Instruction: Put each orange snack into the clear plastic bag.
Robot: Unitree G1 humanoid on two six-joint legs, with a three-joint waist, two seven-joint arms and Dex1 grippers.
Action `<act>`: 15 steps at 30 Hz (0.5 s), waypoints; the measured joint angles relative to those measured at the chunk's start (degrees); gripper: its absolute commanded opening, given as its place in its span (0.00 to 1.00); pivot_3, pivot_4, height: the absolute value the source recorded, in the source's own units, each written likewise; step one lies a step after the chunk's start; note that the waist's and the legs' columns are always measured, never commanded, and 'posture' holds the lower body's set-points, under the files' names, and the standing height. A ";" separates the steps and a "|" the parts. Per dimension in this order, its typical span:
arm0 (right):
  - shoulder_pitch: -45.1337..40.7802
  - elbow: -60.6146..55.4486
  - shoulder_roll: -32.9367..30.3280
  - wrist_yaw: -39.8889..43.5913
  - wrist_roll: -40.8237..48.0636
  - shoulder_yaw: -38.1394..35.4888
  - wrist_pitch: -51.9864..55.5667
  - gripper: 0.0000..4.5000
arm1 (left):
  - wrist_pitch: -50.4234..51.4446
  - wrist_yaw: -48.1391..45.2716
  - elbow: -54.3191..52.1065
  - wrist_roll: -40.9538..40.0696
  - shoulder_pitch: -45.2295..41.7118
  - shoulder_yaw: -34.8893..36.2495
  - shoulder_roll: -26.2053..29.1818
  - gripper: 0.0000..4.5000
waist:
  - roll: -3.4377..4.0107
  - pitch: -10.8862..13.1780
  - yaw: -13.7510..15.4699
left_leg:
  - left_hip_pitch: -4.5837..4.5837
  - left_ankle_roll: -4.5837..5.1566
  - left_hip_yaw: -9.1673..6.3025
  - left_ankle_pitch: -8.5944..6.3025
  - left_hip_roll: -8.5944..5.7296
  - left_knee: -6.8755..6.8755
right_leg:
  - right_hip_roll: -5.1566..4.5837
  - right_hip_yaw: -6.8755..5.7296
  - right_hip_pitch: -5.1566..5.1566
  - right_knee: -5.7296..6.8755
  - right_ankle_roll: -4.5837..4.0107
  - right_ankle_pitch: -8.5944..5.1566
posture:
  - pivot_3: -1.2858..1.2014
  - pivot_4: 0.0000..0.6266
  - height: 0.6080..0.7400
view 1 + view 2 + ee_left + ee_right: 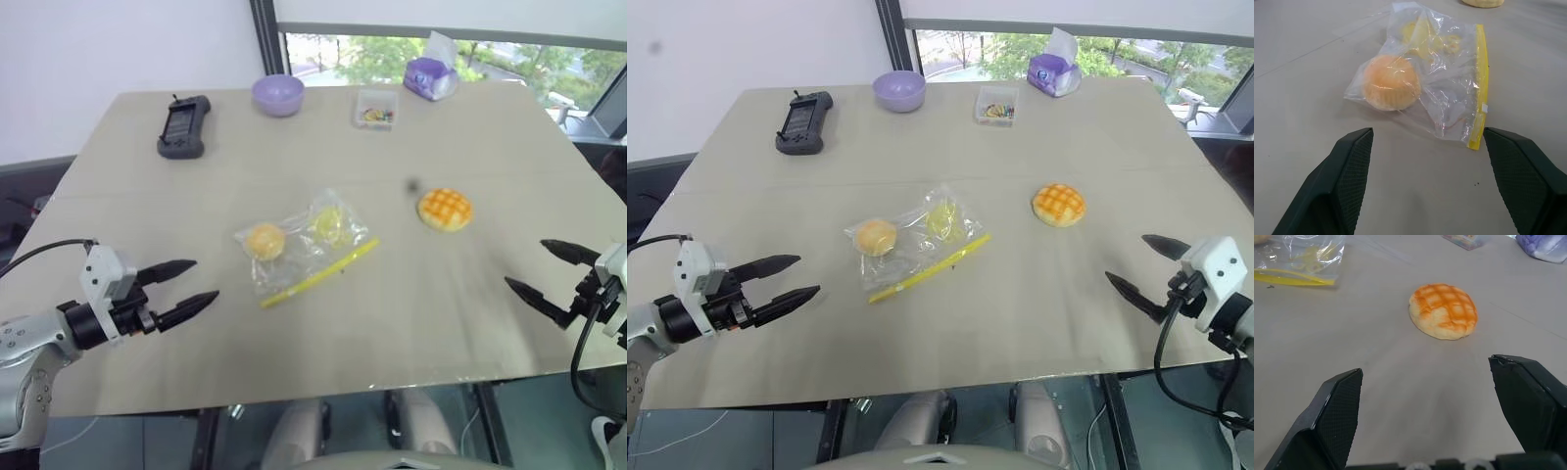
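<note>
I'm getting bright, even daylight from the window (460,54) behind the table (323,323); shadows are soft and faint, with small glints on the clear plastic bag (1449,88).

Left arm reaches in low over the near left edge of the pale grey desk (490,323), its black two-fingered left pincer (191,286) spread wide and empty, tips aimed inward toward the desk's middle. Right arm mirrors it at the near right edge, black two-fingered right pincer (1141,264) gaping too, nothing between its fingers, tips pointing inward above the desk.
</note>
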 measured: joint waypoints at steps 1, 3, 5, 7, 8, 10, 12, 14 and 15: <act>0.00 0.00 0.00 0.00 0.00 0.00 0.00 1.00 | 0.00 0.00 0.00 0.01 -0.01 0.00 0.00 0.84 | 0.00 0.00 0.00 | 0.00 0.00 0.00 0.00 0.00 0.00 | 0.00 0.00 0.00 0.00 0.00 0.00 | 0.52 0.24 1.00; -0.01 -0.02 -0.02 -0.11 0.00 0.00 0.12 1.00 | 0.20 0.03 0.06 -0.01 -0.39 -0.14 0.00 0.84 | 0.00 0.00 0.00 | 0.00 0.00 0.00 0.00 0.00 0.00 | 0.00 0.00 0.00 0.00 -0.01 0.01 | 0.52 0.24 1.00; -0.45 -0.31 -0.14 -0.37 0.01 0.00 0.71 1.00 | 1.28 0.13 0.11 -0.40 -2.17 -1.09 -0.03 0.84 | 0.00 0.00 0.07 | 0.00 0.00 0.00 0.00 -0.01 0.01 | 0.00 0.00 0.00 0.01 0.00 0.01 | 0.52 0.24 1.00; -0.79 -1.03 -0.35 -0.78 0.05 0.00 1.33 1.00 | 1.76 0.17 0.10 -0.68 -2.70 -1.77 -0.23 0.84 | 0.00 0.00 0.03 | 0.00 0.00 -0.01 0.00 -0.01 0.01 | 0.00 0.00 0.00 0.01 0.00 0.03 | 0.52 0.24 1.00; -0.79 -1.27 -0.35 -0.85 0.04 0.00 1.44 1.00 | 2.04 0.20 0.10 -0.71 -2.73 -1.78 -0.36 0.84 | -0.01 0.00 0.01 | 0.00 0.00 -0.01 0.00 0.00 0.00 | 0.01 0.00 0.00 0.01 0.01 0.04 | 0.52 0.24 1.00; -0.79 -1.50 -0.35 -1.14 0.05 0.00 1.70 1.00 | 2.52 0.30 0.10 -0.99 -3.17 -1.83 -0.49 0.84 | 0.00 0.00 -0.04 | 0.00 0.00 -0.01 0.00 0.00 0.00 | 0.01 0.00 -0.01 0.01 0.04 0.06 | 0.52 0.24 1.00; -0.94 -1.65 -0.35 -1.28 0.06 0.08 2.20 1.00 | 2.69 0.41 0.10 -1.22 -3.46 -1.88 -0.55 0.84 | 0.00 0.00 -0.03 | 0.00 0.00 0.00 0.00 0.00 0.00 | 0.00 0.00 -0.01 0.01 0.03 0.06 | 0.52 0.24 1.00; -1.03 -1.98 -0.34 -1.35 0.08 0.27 2.58 1.00 | 2.85 0.52 0.10 -1.23 -3.52 -2.08 -0.65 0.84 | 0.00 0.00 -0.02 | 0.00 0.00 0.00 0.00 -0.01 0.00 | 0.00 0.01 -0.01 0.01 0.01 0.05 | 0.52 0.24 1.00; -1.08 -2.24 -0.34 -1.38 0.09 0.39 2.64 1.00 | 2.89 0.53 0.10 -1.23 -3.54 -2.24 -0.73 0.84 | 0.00 0.00 -0.01 | 0.00 0.00 0.00 0.00 -0.01 0.00 | 0.00 0.01 0.00 0.01 0.02 0.05 | 0.52 0.24 1.00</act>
